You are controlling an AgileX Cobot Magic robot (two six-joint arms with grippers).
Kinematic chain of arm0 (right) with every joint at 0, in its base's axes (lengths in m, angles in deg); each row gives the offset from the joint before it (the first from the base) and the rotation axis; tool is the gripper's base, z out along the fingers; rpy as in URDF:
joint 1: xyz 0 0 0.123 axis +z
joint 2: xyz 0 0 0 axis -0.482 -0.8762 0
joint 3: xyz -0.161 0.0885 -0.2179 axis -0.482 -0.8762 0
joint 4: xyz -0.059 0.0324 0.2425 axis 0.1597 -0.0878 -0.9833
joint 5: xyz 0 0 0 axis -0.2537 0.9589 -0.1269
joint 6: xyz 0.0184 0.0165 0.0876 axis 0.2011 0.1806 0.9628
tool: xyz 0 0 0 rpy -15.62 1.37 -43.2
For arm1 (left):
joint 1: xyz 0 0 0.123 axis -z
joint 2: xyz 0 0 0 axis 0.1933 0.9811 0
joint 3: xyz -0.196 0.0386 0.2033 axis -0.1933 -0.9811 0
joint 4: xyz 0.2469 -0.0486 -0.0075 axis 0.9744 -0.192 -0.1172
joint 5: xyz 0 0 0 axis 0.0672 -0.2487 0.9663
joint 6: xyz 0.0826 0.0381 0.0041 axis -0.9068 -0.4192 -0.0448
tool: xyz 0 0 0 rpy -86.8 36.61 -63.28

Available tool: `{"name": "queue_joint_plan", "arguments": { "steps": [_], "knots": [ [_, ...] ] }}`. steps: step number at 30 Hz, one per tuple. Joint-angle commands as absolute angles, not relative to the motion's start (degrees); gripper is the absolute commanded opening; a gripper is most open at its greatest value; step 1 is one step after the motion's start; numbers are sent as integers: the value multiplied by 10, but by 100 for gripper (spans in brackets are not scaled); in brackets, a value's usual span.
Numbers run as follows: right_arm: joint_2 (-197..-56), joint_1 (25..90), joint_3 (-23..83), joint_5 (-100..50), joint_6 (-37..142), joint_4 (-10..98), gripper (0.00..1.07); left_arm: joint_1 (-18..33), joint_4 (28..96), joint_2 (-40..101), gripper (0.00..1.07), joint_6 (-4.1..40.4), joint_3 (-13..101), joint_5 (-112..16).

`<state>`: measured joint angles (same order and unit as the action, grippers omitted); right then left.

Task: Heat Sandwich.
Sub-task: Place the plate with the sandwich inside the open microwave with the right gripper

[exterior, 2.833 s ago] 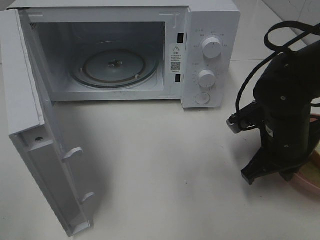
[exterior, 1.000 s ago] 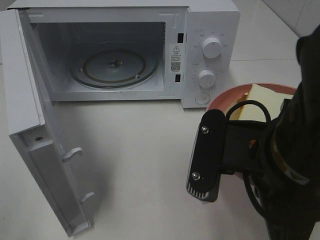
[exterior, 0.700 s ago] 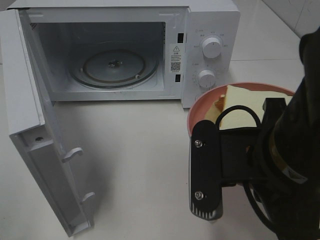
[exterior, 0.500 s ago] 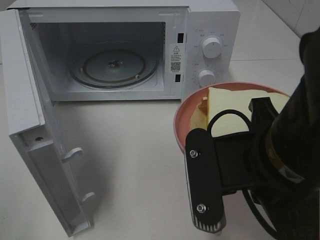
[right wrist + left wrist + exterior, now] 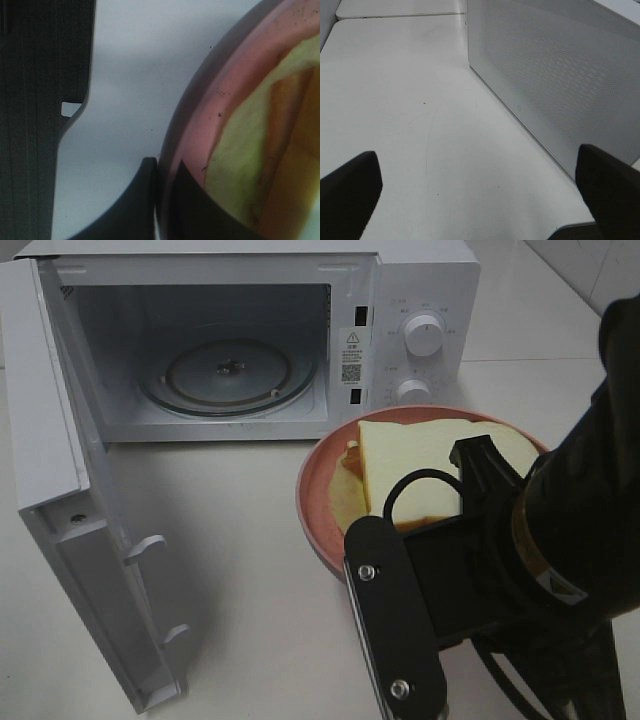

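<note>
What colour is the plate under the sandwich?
The plate is pink, clearest in the exterior high view.

Rear of worktop (image 5: 250, 540): microwave (image 5: 420, 270), door (image 5: 50, 460) swung out left, turntable (image 5: 228, 375) inside. Before its 2 knobs (image 5: 424, 335): plate (image 5: 315, 500), sandwich (image 5: 420, 455) on it, right pincer (image 5: 159, 200) at near rim.

Table (image 5: 250, 540): white, matte, smooth top; one of two white surfaces in view.
Seam (image 5: 400, 15): thin dark joint where this top meets a second white top.
Scratch (image 5: 427, 145): faint curved hairline on the surface.
Light: even, diffuse; shadows soft and grey.
</note>
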<state>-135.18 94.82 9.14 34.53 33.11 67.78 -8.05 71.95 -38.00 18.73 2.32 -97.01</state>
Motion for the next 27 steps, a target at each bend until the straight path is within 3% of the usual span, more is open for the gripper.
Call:
{"name": "queue_joint_plan", "arguments": {
  "steps": [1,27],
  "knots": [
    [-1347,936,90,324,276,683,0,-82,715,-389,98,187,22,-965],
    [-1347,716,90,179,-222,532,0,-82,715,-389,98,187,22,-965]
  ]
}}
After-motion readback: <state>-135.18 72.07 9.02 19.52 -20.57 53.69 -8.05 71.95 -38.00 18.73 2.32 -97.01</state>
